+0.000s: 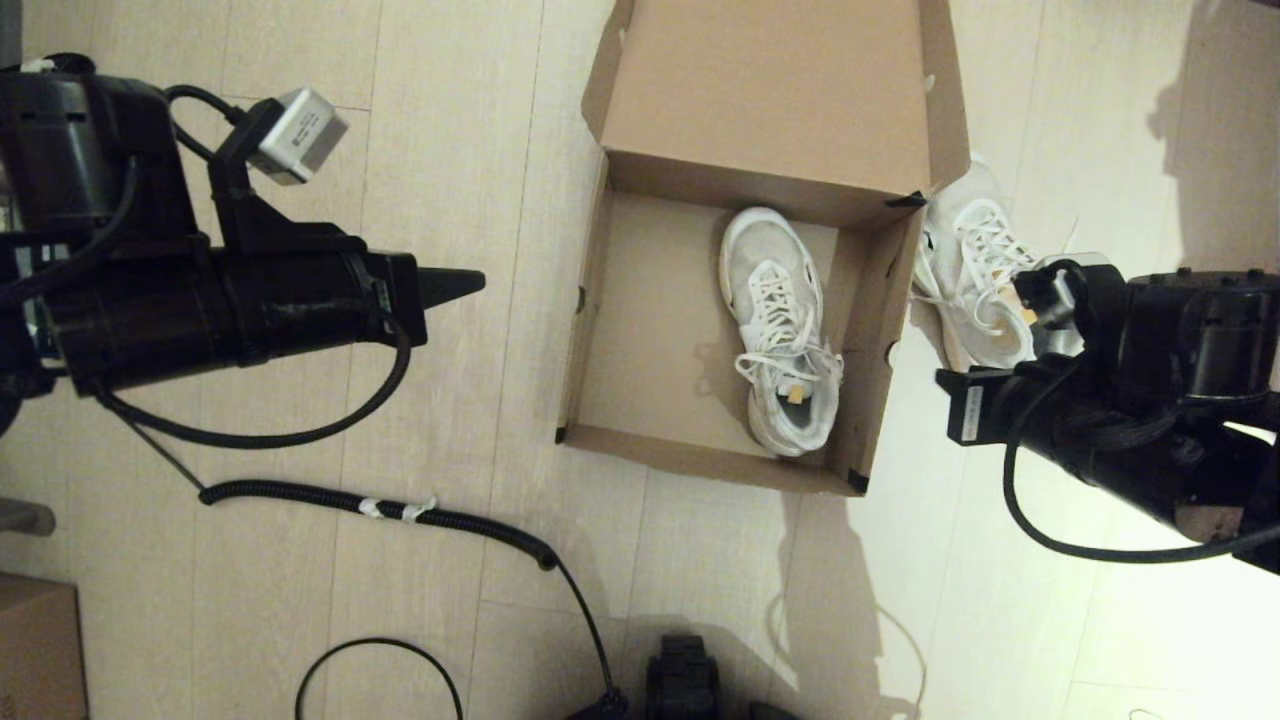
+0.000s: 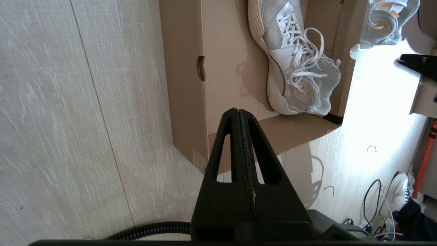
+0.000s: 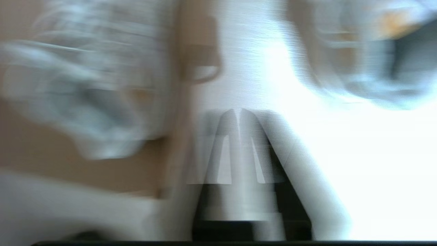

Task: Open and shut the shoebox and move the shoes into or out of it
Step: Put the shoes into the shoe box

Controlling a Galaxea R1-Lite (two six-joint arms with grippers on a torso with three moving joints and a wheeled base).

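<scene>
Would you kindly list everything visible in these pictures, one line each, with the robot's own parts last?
Brown cardboard shoebox: one, lid open, on floor, centre.
White lace-up mesh sneaker: one, inside shoebox, by its right wall.
Second white sneaker: one, on floor right of shoebox.
Black coiled cable: one, on floor, near left.
Smaller brown carton: one, lower left corner.
Left end effector: black, shut, left of shoebox.
Right end effector: black, apparently shut, right of shoebox, by second sneaker.

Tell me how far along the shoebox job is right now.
The shoebox is open with one shoe inside. The other shoe lies on the floor beside the box, near the right gripper. The left gripper is shut, empty, outside the box. Which way the shoes are going is unclear.
</scene>
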